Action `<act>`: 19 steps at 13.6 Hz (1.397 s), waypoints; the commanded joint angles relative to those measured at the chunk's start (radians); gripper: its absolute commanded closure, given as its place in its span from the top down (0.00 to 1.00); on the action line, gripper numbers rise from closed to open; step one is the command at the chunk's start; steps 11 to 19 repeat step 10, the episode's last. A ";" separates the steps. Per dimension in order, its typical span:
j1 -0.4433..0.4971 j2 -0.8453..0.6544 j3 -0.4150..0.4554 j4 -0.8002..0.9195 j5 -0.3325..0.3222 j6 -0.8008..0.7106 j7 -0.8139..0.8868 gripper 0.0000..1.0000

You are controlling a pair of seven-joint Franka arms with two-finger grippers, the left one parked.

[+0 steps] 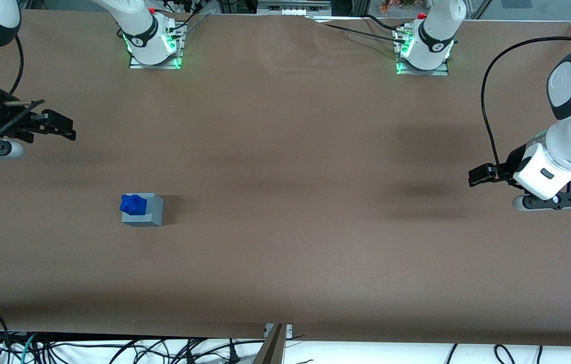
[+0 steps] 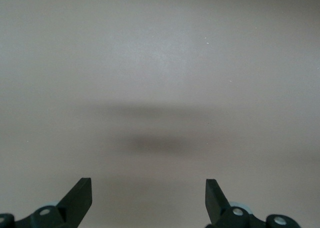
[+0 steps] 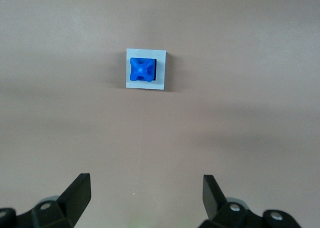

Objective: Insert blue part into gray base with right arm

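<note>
My tool (image 1: 65, 127) hung above the worktop (image 1: 285, 167) at the working arm's end, its fingers (image 3: 80, 193) spread wide and holding nothing. It was well apart from the task's pieces. Seen from the front camera, it stood at about eleven o'clock from them and farther from that camera.

The blue part (image 1: 133, 204) sat in the top of the gray base (image 1: 149, 212), its knobby crown standing proud of the rim. In the wrist view the blue part (image 3: 142, 70) lay inside the gray base (image 3: 161, 70), off-centre, with a broader strip of gray showing along one edge. I could not tell whether it was pushed fully home or only resting in the recess.

I judged the insertion done or all but done, with nothing gripped and the tool clear. At most a check of the seating was left, perhaps a press down. The base rested alone on bare brown worktop.
</note>
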 commanded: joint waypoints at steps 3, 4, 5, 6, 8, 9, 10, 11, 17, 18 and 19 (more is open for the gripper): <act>-0.460 -0.093 0.463 -0.055 -0.043 -0.016 0.014 0.99; -0.464 -0.104 0.465 -0.061 -0.043 -0.016 0.014 0.99; -0.464 -0.104 0.465 -0.055 -0.043 -0.021 0.013 0.99; -0.464 -0.102 0.463 -0.050 -0.043 -0.019 0.013 0.99; -0.462 -0.096 0.465 -0.036 -0.050 -0.018 0.011 0.99; -0.462 -0.095 0.466 -0.030 -0.067 -0.019 0.011 0.99; -0.462 -0.095 0.466 -0.030 -0.069 -0.021 0.011 0.99; -0.462 -0.095 0.466 -0.030 -0.069 -0.021 0.011 0.99; -0.462 -0.095 0.466 -0.030 -0.069 -0.021 0.011 0.99; -0.462 -0.095 0.466 -0.030 -0.069 -0.021 0.011 0.99; -0.462 -0.095 0.466 -0.030 -0.069 -0.021 0.011 0.99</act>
